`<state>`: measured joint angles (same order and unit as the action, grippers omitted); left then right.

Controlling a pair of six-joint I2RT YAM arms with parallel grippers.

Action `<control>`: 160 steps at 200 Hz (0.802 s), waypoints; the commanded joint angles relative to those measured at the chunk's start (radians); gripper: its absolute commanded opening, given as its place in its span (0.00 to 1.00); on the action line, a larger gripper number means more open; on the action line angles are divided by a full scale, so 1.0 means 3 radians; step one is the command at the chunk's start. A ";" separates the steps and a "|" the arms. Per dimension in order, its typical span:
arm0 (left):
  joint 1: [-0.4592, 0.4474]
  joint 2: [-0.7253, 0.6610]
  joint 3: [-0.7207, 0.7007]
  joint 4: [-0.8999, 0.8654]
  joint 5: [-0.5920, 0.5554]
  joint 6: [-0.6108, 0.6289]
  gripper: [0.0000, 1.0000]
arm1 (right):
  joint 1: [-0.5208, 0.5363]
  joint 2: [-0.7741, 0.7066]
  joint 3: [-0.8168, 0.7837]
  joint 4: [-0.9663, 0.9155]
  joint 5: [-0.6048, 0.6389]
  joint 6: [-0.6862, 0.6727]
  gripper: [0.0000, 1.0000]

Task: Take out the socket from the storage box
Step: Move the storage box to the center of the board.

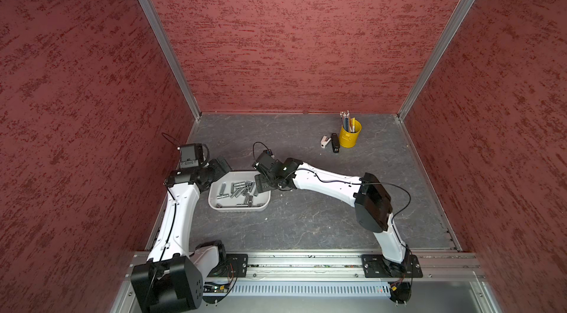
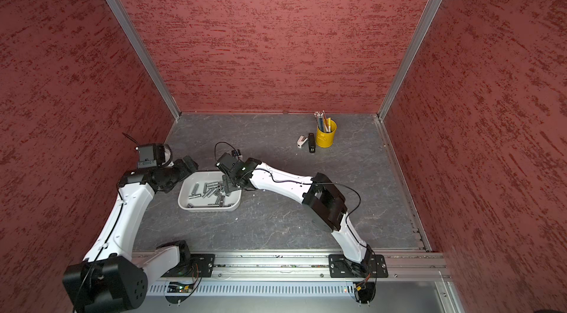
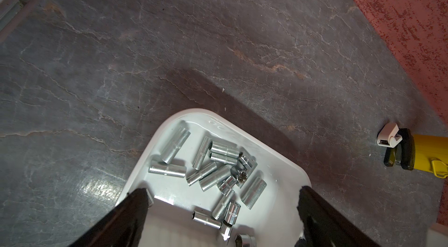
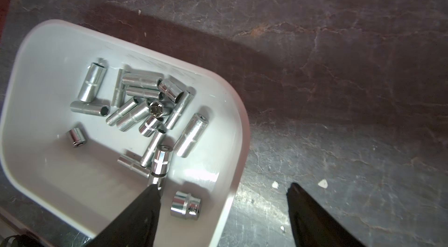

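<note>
- The left arm (image 1: pixel 178 216) and right arm (image 1: pixel 325 181) have glossy white, tapering link shells.
- Bulky matte-black joint housings (image 1: pixel 372 204) join the links; one has small round holes.
- Thin black cables (image 1: pixel 409 201) loop along each arm.
- Black base plates (image 1: pixel 391 265) carry silver screws.
- The left gripper (image 3: pixel 221 192) and right gripper (image 4: pixel 223 186) have tapered black fingers (image 3: pixel 116 224).

1. Sockets (image 4: pixel 190 135): polished metal, mirror-bright, with fine knurled bands.
2. Box (image 4: pixel 238 122): smooth white plastic, glossy.
3. Table (image 3: pixel 218 39): matt grey, stone-like, pale veins.
4. Walls (image 1: pixel 291 35): rough, grainy red.
5. Bucket (image 1: pixel 349 138): smooth yellow, slight sheen.
</note>
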<state>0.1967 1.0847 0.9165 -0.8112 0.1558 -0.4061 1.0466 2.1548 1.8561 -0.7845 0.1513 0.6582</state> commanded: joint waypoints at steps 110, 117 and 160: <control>0.0005 -0.0028 0.0003 -0.0042 0.0140 0.0096 1.00 | -0.0349 0.0437 0.0308 -0.0417 0.0233 -0.0006 0.71; 0.0000 -0.0031 0.0003 -0.0037 0.0138 0.0091 1.00 | -0.0382 0.0401 0.0260 -0.0391 0.0225 -0.0028 0.70; -0.0065 -0.0003 -0.0002 -0.0032 0.0150 0.0073 1.00 | -0.0672 0.0144 -0.0179 -0.0237 0.0160 -0.0123 0.67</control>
<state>0.1909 1.0847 0.9165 -0.8154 0.1852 -0.3916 0.9096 2.2665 1.8774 -0.8486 0.1677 0.6430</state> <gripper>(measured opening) 0.996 0.678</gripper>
